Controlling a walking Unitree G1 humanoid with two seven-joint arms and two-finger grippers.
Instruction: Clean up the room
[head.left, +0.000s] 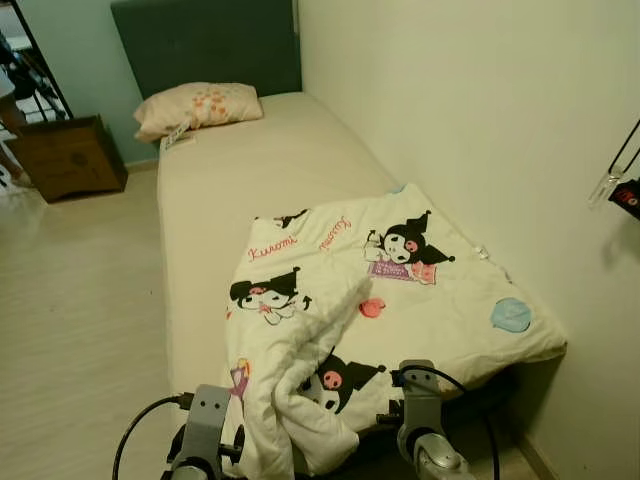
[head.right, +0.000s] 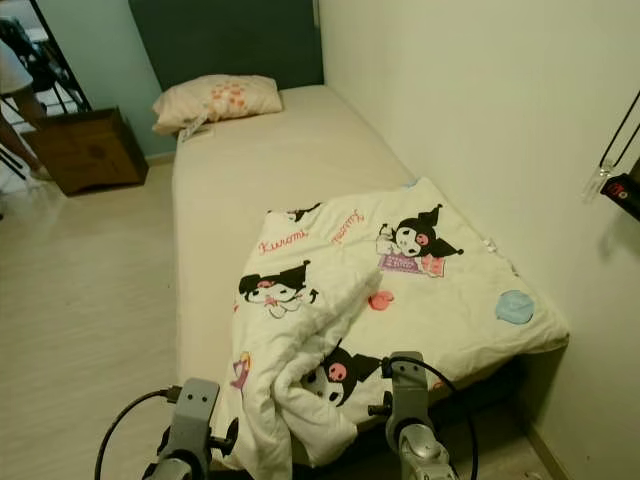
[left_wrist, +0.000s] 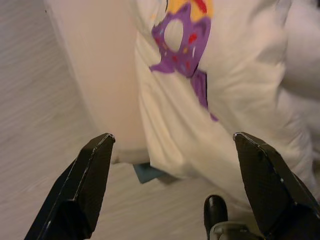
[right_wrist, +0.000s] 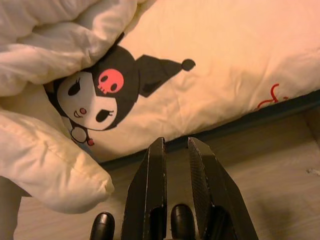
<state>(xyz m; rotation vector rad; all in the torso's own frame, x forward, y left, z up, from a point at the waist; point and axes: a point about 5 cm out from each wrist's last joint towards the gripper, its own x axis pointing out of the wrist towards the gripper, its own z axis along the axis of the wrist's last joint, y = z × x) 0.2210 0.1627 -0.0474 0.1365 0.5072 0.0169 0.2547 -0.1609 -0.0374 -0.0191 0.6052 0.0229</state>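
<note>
Just blanket (right_wrist: 210, 90) beyond right gripper (right_wrist: 175, 150)

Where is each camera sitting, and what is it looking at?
Left eye view: on the head, looking down at the bed, blanket and both arms.
Right eye view: beside it, same scene.
Left wrist view: behind the open left hand, facing the blanket's hanging edge.
Right wrist view: behind the nearly closed right hand, facing the blanket.
All four share the blanket.
</note>
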